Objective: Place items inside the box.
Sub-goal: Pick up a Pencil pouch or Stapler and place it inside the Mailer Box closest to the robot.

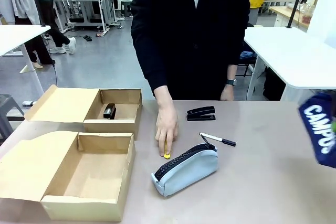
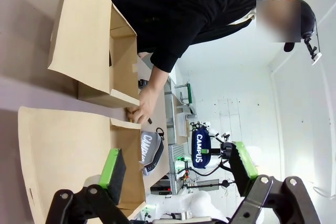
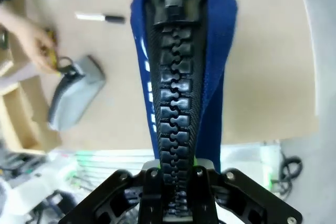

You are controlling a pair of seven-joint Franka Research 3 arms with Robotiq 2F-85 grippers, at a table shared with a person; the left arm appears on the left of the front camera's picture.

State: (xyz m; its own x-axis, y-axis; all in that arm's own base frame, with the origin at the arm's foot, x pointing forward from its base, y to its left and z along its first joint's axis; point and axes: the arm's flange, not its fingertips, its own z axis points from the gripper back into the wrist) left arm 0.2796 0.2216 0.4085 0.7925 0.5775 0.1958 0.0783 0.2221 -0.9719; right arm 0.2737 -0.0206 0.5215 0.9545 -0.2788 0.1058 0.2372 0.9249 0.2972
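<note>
The box [image 1: 126,98] lies open at the far left with a black stapler [image 1: 109,112] inside it. On the table lie a second black stapler [image 1: 201,113], a black marker [image 1: 218,139] and a grey zip pouch [image 1: 186,170]. The person's hand [image 1: 166,127] rests on the yellow utility knife [image 1: 167,155]. My right gripper [image 3: 178,167] is shut on the dark blue pouch [image 3: 178,66], lifted above the table's right edge [image 1: 320,129]. My left gripper [image 2: 176,163] is open and holds nothing, hovering near the closer cardboard box [image 2: 68,145].
A second brown cardboard box [image 1: 89,203] sits open and empty at the front left, its flap spread to the left. The person stands at the far side, one arm reaching over the table's middle. White tables stand behind on both sides.
</note>
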